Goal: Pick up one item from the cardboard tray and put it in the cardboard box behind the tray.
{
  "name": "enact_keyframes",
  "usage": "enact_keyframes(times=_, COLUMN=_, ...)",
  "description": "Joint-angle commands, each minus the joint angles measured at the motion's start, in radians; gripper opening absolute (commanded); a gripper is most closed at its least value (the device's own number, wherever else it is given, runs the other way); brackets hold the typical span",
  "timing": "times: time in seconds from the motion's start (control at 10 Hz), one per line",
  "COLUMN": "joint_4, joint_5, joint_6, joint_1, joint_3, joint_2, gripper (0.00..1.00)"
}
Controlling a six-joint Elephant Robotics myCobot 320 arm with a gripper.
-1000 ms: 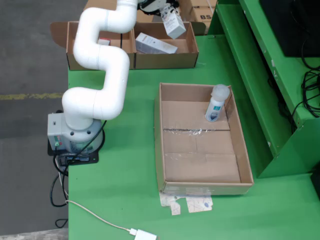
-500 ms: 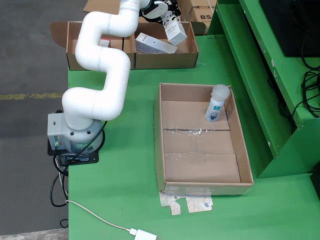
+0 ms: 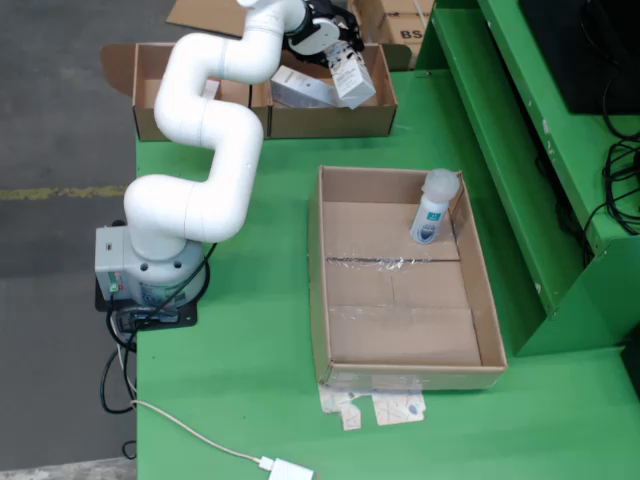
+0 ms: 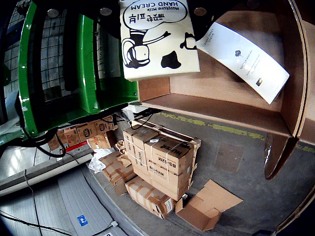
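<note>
My gripper (image 3: 337, 45) is at the back of the green table, shut on a white hand cream box (image 3: 352, 80), which hangs tilted over the cardboard box (image 3: 330, 122) behind the tray. In the gripper view the hand cream box (image 4: 157, 37) fills the top centre, with a cartoon print. A long white carton (image 4: 243, 59) lies inside the cardboard box (image 4: 290, 73); it also shows in the fixed view (image 3: 300, 90). The cardboard tray (image 3: 318, 280) sits mid-table. A white bottle (image 3: 433, 208) with a blue label stands in its far right corner.
A second open cardboard box (image 3: 165, 92) stands left of the target box. A green frame (image 3: 520, 150) runs along the right. Paper scraps (image 3: 380, 408) lie at the tray's front edge. A cable and white plug (image 3: 285, 468) lie front left. Stacked cartons (image 4: 157, 162) stand on the floor.
</note>
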Motion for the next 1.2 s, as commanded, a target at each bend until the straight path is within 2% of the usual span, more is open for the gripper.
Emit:
enact_keyframes(times=0.0, joint_4=0.012, joint_5=-0.012, joint_6=-0.001, joint_1=-0.022, joint_3=0.031, joint_2=0.002, gripper=0.0)
enact_keyframes(times=0.1, joint_4=0.012, joint_5=-0.012, joint_6=-0.001, joint_1=-0.027, joint_3=0.031, joint_2=-0.007, gripper=0.0)
enact_keyframes(times=0.2, joint_4=0.012, joint_5=-0.012, joint_6=-0.098, joint_1=-0.029, joint_3=0.031, joint_2=-0.011, gripper=0.0)
enact_keyframes(times=1.1, joint_4=0.012, joint_5=-0.012, joint_6=-0.098, joint_1=-0.029, joint_3=0.031, joint_2=-0.011, gripper=0.0)
